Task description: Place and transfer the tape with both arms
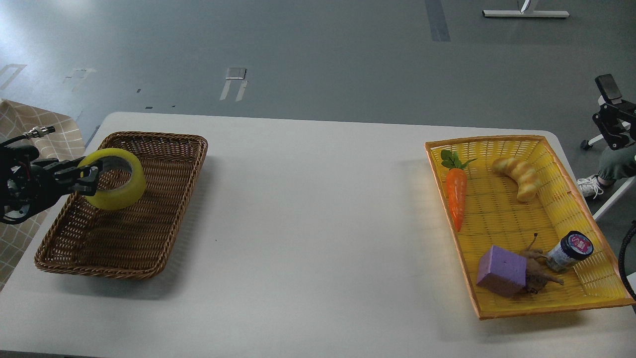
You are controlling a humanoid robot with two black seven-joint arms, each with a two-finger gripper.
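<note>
The yellow tape roll [119, 191] hangs low over the left part of the brown wicker basket [164, 199]. My left gripper [88, 178] comes in from the left edge and is shut on the roll's left rim, one finger outside and one inside the core. I cannot tell whether the roll touches the basket floor. My right arm is partly in view at the right edge.
A yellow basket [591, 278] at the right holds a toy carrot [456, 195], a bread roll [521, 178], a purple block [503, 271], a small jar [570, 251] and a brown figure. A checked cloth [20, 124] lies at the far left. A person's leg and shoe show at the right edge.
</note>
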